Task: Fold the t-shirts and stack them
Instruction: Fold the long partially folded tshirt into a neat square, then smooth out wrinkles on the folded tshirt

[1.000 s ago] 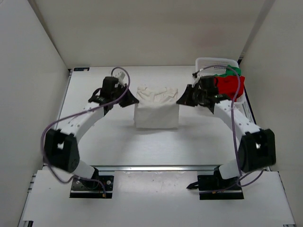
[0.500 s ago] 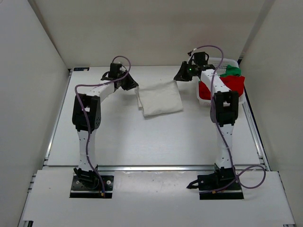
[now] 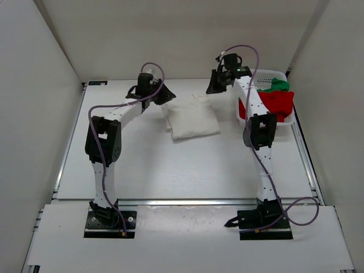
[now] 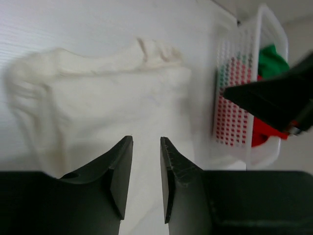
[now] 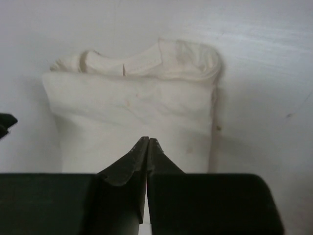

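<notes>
The cream-white t-shirt (image 3: 193,118) lies folded on the table at the back centre. It also shows in the left wrist view (image 4: 122,107) and the right wrist view (image 5: 132,107). My left gripper (image 3: 166,95) hovers at its far left corner, slightly open and empty (image 4: 146,142). My right gripper (image 3: 210,86) hovers at the far right corner, shut on nothing (image 5: 147,141). The red t-shirt (image 3: 276,103) and the green t-shirt (image 3: 277,85) lie bunched in the white mesh basket (image 3: 250,74).
The basket stands at the back right, close to the shirt's right edge, and shows in the left wrist view (image 4: 234,98). White walls enclose the table on the left, back and right. Both arms stretch far toward the back wall.
Both arms have stretched back, laying the cream-white shirt flat, and have let go of it. Since half a second ago the grippers have moved slightly off its far corners.
</notes>
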{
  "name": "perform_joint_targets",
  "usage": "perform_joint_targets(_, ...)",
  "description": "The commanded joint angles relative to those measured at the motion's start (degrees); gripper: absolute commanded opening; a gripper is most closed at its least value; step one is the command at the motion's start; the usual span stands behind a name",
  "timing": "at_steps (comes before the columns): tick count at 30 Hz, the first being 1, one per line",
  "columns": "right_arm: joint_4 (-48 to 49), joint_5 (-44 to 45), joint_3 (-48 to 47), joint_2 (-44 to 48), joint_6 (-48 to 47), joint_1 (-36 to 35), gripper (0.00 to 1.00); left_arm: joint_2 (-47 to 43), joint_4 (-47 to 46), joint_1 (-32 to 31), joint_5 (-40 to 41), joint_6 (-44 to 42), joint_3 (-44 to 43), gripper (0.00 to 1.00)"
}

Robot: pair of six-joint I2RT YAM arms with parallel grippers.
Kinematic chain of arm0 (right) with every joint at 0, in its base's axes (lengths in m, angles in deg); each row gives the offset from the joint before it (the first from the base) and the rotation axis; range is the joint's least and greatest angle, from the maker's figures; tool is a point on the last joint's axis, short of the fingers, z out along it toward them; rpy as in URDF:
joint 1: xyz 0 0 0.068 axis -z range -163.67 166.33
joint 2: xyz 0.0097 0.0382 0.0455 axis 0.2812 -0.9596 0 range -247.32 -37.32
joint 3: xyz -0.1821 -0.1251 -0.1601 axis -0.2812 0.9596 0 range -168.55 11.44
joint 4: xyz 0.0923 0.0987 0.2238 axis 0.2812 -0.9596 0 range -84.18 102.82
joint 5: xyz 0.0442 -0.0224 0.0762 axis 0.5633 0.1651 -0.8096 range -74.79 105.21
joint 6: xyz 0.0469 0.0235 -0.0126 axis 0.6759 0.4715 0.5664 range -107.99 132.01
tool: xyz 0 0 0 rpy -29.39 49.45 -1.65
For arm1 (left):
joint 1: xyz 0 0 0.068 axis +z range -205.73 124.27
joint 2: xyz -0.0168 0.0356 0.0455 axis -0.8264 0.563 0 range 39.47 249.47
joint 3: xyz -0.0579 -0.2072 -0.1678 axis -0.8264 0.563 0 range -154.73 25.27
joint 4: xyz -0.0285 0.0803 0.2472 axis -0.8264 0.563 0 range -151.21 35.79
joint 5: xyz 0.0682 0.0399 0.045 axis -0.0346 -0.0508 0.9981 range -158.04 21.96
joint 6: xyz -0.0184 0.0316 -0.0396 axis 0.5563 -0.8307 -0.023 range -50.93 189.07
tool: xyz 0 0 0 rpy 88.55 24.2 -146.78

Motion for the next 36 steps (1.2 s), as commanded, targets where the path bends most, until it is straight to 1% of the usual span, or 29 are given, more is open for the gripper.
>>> perform_joint_targets(1, -6.8, 5.1, 5.4, 3.4, -4.8, -5.2, 0.0, -2.3, -2.0, -7.4, -0.6, -1.2, 5.7, 0.38)
perform_joint_targets(2, -6.5, 7.1, 6.6, 4.9, -5.4, -5.5, 0.0, -2.5, -3.6, -7.8, -0.4, -0.8, 9.1, 0.37)
perform_joint_targets(4, -6.2, 10.2, 12.1, 7.2, -6.4, -6.9, 0.0, -3.6, -5.9, -8.2, -2.1, 1.1, 14.7, 0.35)
perform_joint_targets(5, -5.5, 11.0, 13.5, 9.5, -6.7, -7.6, 0.0, -4.6, -8.7, -8.6, -1.9, 1.5, 18.3, 0.35)
perform_joint_targets(6, -4.7, 11.1, 17.1, 11.2, -6.4, -7.5, 0.0, -5.3, -10.1, -8.6, -1.4, 1.4, 20.0, 0.34)
perform_joint_targets(8, 1.9, 10.8, 29.5, 19.1, -6.1, -7.6, 0.0, -7.4, -12.3, -8.9, -1.3, 1.5, 26.6, 0.34)
perform_joint_targets(9, 4.4, 10.4, 33.7, 21.6, -5.3, -7.6, 0.0, -7.9, -13.6, -9.0, -1.2, 2.4, 28.3, 0.34)
perform_joint_targets(11, 15.2, 9.3, 50.2, 31.1, -3.6, -7.5, 0.0, -9.6, -14.8, -9.1, -2.2, 3.0, 33.0, 0.34)
perform_joint_targets(12, 18.5, 9.0, 53.4, 33.7, -3.3, -7.6, 0.0, -10.7, -16.2, -9.3, -2.3, 3.4, 35.3, 0.34)
perform_joint_targets(14, 21.9, 8.1, 62.1, 35.5, -1.2, -7.1, 0.0, -12.4, -17.6, -9.7, -2.5, 3.2, 38.4, 0.33)
perform_joint_targets(15, 24.1, 7.1, 66.3, 36.3, -0.4, -6.9, 0.0, -13.6, -18.3, -10.3, -2.9, 3.6, 40.2, 0.35)
perform_joint_targets(18, 29.4, 6.0, 75.3, 39.2, 1.5, -8.5, 0.0, -17.3, -20.4, -11.2, -4.4, 4.3, 44.5, 0.35)
perform_joint_targets(19, 30.2, 6.2, 76.5, 39.2, 1.8, -9.5, 0.0, -18.3, -21.1, -11.1, -4.8, 4.5, 45.4, 0.35)
perform_joint_targets(21, 33.7, 7.4, 82.0, 41.2, 3.4, -9.7, 0.0, -21.0, -20.4, -11.7, -4.8, 4.4, 46.1, 0.35)
perform_joint_targets(24, 35.0, 4.5, 85.2, 42.4, 4.4, -9.4, 0.0, -23.4, -19.2, -10.9, -5.5, 4.4, 44.1, 0.36)
perform_joint_targets(26, 34.5, 5.0, 85.8, 43.6, 3.8, -10.0, 0.0, -23.6, -18.0, -10.9, -4.9, 4.2, 41.9, 0.37)
perform_joint_targets(27, 34.9, 5.2, 85.8, 44.8, 3.9, -10.3, 0.0, -22.9, -17.8, -10.2, -4.7, 3.7, 39.4, 0.37)
perform_joint_targets(30, 34.4, 4.3, 83.4, 46.4, 4.4, -10.0, 0.0, -19.2, -14.9, -8.1, -3.2, 2.9, 33.2, 0.36)
perform_joint_targets(32, 34.8, 4.1, 81.5, 46.1, 4.0, -9.8, 0.0, -16.1, -15.1, -5.6, -3.7, 3.6, 30.1, 0.36)
perform_joint_targets(36, 38.1, 0.8, 75.5, 40.6, 4.6, -9.1, 0.0, -9.5, -13.2, -1.0, -2.5, 3.4, 23.2, 0.35)
